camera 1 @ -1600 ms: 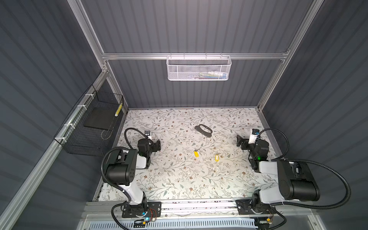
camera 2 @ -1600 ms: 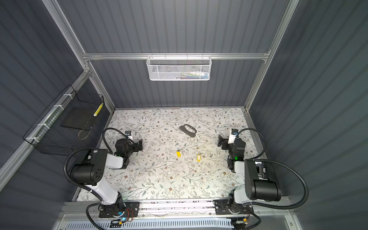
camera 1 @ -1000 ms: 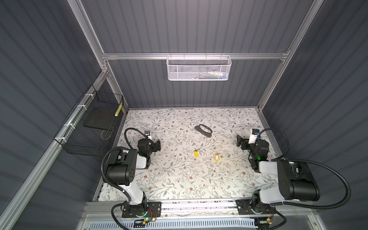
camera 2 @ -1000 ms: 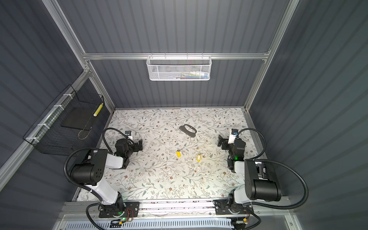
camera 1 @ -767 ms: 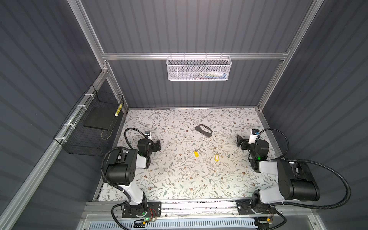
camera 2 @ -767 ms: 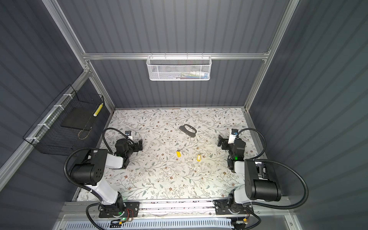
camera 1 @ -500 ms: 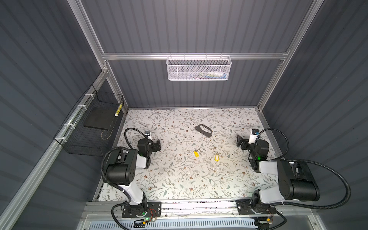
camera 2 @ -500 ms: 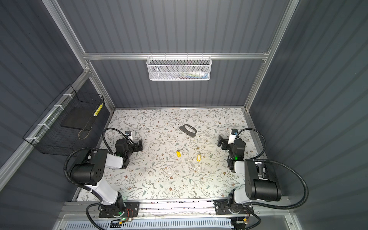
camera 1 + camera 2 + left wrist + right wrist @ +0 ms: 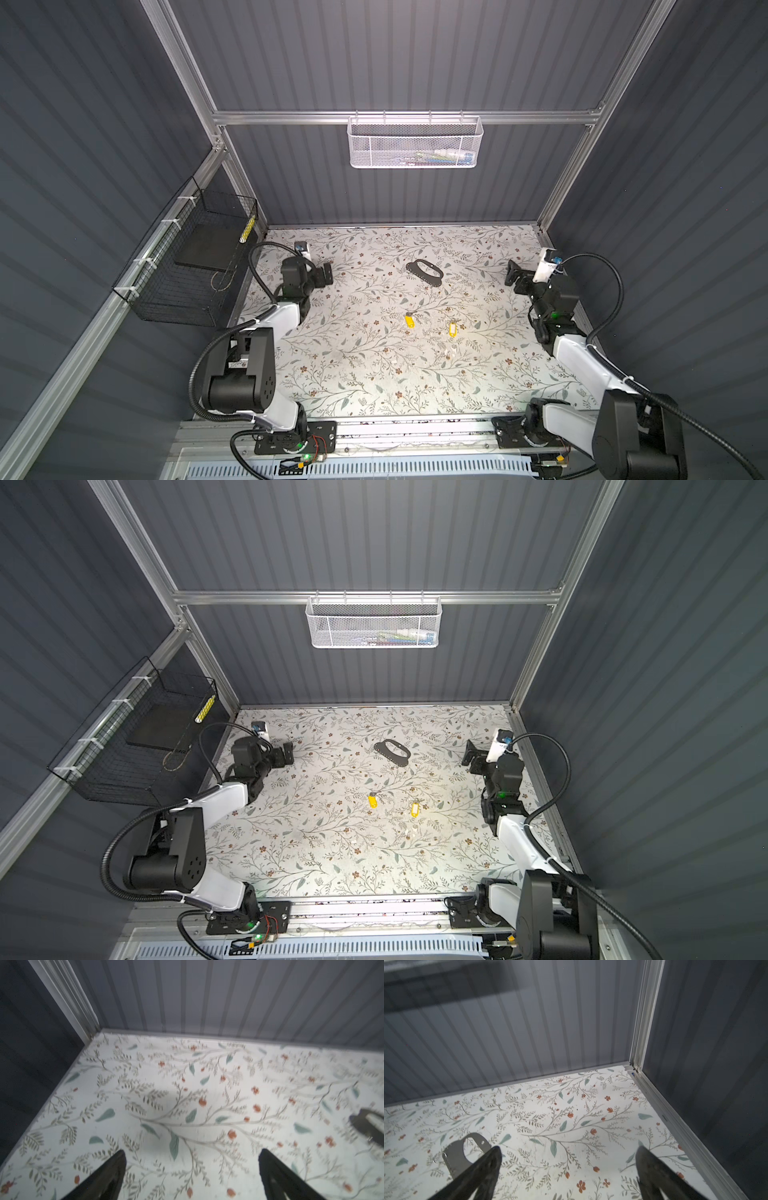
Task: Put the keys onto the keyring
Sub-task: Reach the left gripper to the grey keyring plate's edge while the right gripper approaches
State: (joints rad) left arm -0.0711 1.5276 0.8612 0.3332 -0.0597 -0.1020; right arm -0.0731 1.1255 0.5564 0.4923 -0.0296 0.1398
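Observation:
The keyring [image 9: 424, 272] [image 9: 391, 752], a flat dark oval loop, lies on the floral table towards the back middle. Two yellow keys [image 9: 410, 321] [image 9: 452, 328] lie apart in front of it, also in a top view as keys [image 9: 372, 801] [image 9: 415, 808]. My left gripper [image 9: 326, 274] [image 9: 287, 753] is raised over the table at the left side, open and empty. My right gripper [image 9: 512, 272] [image 9: 469, 752] sits at the right side, open and empty. The left wrist view has the left gripper [image 9: 192, 1157] over bare table, with the keyring [image 9: 359, 1124] at the picture's edge. In the right wrist view the keyring [image 9: 453, 1154] lies beside one finger of the right gripper [image 9: 568, 1152].
A white mesh basket [image 9: 415, 143] hangs on the back wall. A black wire basket [image 9: 187, 266] hangs on the left wall beside the left arm. Grey ribbed walls and aluminium posts close in the table on three sides.

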